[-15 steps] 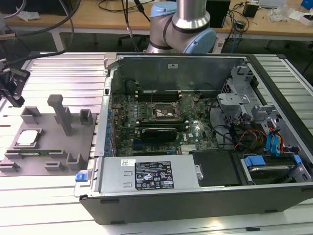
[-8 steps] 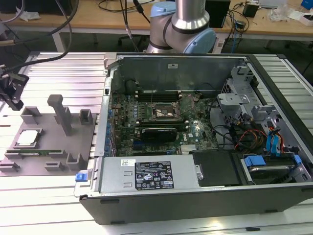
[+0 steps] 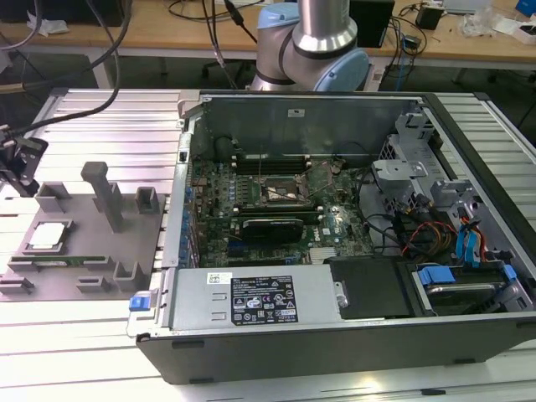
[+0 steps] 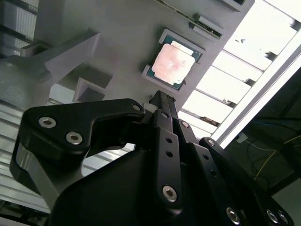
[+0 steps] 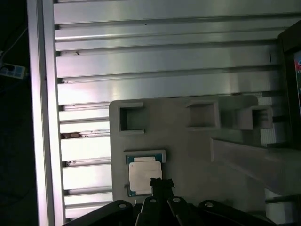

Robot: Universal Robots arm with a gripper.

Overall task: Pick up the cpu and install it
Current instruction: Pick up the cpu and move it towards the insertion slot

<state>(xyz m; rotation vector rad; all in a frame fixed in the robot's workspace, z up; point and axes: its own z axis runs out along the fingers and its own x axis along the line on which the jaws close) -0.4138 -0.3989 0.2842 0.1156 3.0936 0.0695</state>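
In the second wrist view the gripper [image 4: 158, 97] is seen tilted, its black fingers [image 4: 164, 123] pressed together at the tips.

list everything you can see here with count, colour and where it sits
cpu: one, silver top, in a pocket of the fixture tray
memory stick: one, green, lying in the tray beside the cpu
fixture tray: one, grey, on the table at the exterior view's left
computer case: one, black, open, to the exterior view's right of the tray
motherboard: one, green, inside the case
cpu socket: one, black frame, mid motherboard
power supply: one, silver, along the case's near wall
table: one, slotted aluminium, under tray and case
robot arm: one, silver and pale blue, beyond the case
pincer: one, black, just over the cpu, shut, holding nothing
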